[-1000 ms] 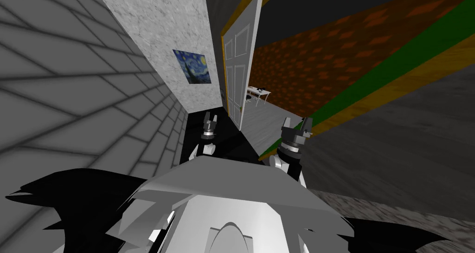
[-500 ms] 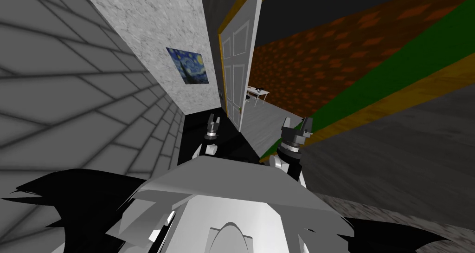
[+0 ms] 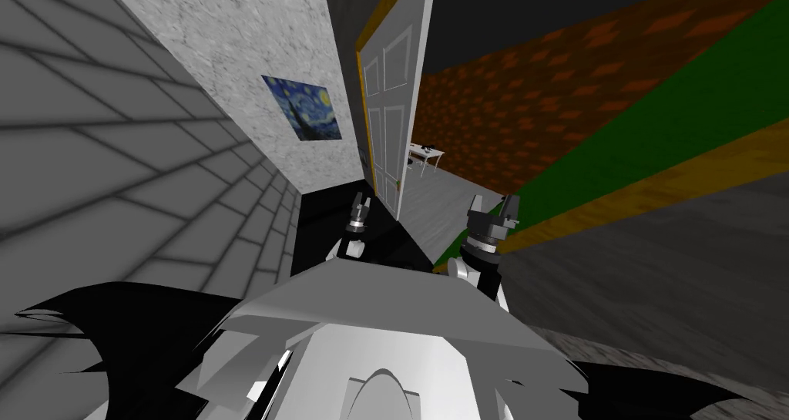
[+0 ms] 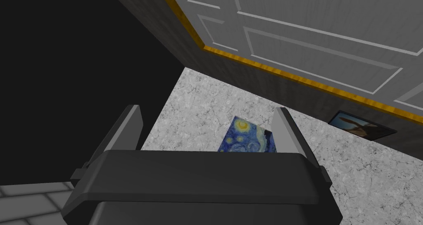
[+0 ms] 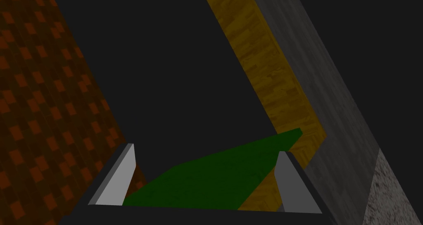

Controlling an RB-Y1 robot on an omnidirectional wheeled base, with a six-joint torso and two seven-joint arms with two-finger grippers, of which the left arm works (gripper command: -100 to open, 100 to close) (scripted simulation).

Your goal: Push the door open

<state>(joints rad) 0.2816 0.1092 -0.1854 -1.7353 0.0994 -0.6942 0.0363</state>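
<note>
Door (image 3: 389, 107), grey and panelled, stands ajar at 12 o'clock, close beyond the left gripper (image 3: 360, 207). That gripper's fingers are wide apart, empty, no contact yet. Right gripper (image 3: 493, 207) at 3 o'clock is likewise wide and empty. Judgement: the robot should press on the panel away from the yellow frame (image 3: 372, 130) and advance steadily.

- right gripper (image 5: 206, 149) open, its two light grey fingers (image 5: 117, 181) standing well apart, nothing between them
- dark green surface (image 5: 215, 173) seen in the gap between the fingers, running up toward a corner
- yellow wood-grain band (image 5: 268, 78) slanting down, bending where it meets the green surface
- flat dark grey plane (image 5: 173, 69) between the band and a brown wall with orange tile pattern (image 5: 41, 90)
- grey strip (image 5: 330, 94) beside the yellow band, then a speckled light grey surface (image 5: 392, 189)
</note>
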